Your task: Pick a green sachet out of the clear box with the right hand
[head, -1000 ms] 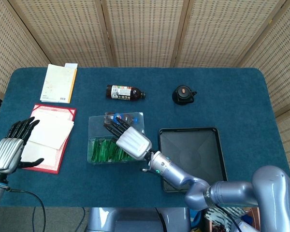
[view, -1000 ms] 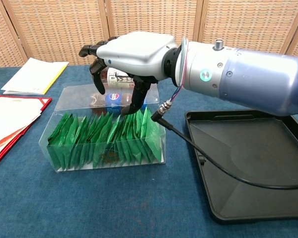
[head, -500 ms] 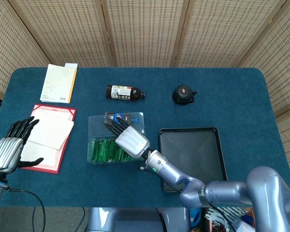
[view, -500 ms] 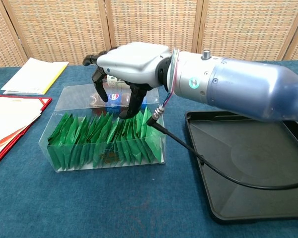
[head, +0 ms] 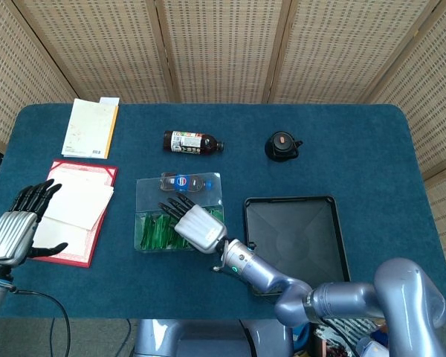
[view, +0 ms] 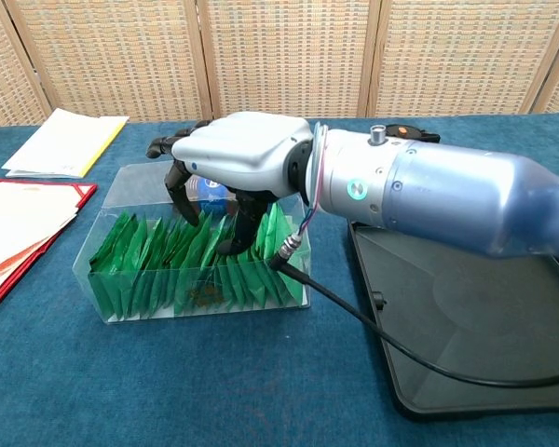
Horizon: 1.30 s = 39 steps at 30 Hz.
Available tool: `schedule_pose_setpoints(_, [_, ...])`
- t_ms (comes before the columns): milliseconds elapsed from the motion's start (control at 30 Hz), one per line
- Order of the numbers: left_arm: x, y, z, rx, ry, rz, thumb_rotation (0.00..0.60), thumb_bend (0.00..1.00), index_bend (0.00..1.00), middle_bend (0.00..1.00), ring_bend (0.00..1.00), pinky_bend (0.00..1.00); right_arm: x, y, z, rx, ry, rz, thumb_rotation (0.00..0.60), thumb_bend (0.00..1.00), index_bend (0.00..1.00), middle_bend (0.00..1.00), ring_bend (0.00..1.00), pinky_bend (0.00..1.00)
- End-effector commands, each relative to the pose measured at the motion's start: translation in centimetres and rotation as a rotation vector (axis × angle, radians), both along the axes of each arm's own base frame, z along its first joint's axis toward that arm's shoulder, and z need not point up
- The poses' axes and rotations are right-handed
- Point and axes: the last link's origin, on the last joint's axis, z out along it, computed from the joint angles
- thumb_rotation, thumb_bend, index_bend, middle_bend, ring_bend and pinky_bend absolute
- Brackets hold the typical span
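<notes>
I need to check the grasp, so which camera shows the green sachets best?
The chest view: the green sachets stand in a row behind the clear box wall, right hand fingers among them. In the head view the hand covers part of the sachets.

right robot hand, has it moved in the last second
Yes. The right robot hand has dropped lower over the clear box, its fingertips now down among the green sachets.

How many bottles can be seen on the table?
2. A dark glass bottle lies on the blue cloth behind the clear plastic box. A smaller bottle with a blue label lies at the box's far end.
</notes>
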Motion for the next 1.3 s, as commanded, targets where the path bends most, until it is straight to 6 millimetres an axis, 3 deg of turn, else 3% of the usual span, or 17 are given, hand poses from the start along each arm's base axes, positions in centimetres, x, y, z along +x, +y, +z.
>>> schedule_pose_setpoints(33, [0.00, 0.02, -0.03, -0.001, 0.001, 0.000, 0.600, 0.05, 0.00, 0.00, 0.00, 0.00, -0.24, -0.01, -0.12, 0.003, -0.001, -0.005, 0.600, 0.40, 0.53, 0.11, 0.00, 0.07])
schedule_pose_setpoints(1300, [0.06, 0.01, -0.17, -0.005, 0.006, -0.001, 0.600, 0.05, 0.00, 0.00, 0.00, 0.00, -1.21, 0.06, -0.03, 0.015, 0.024, -0.002, 0.600, 0.43, 0.54, 0.11, 0.00, 0.07])
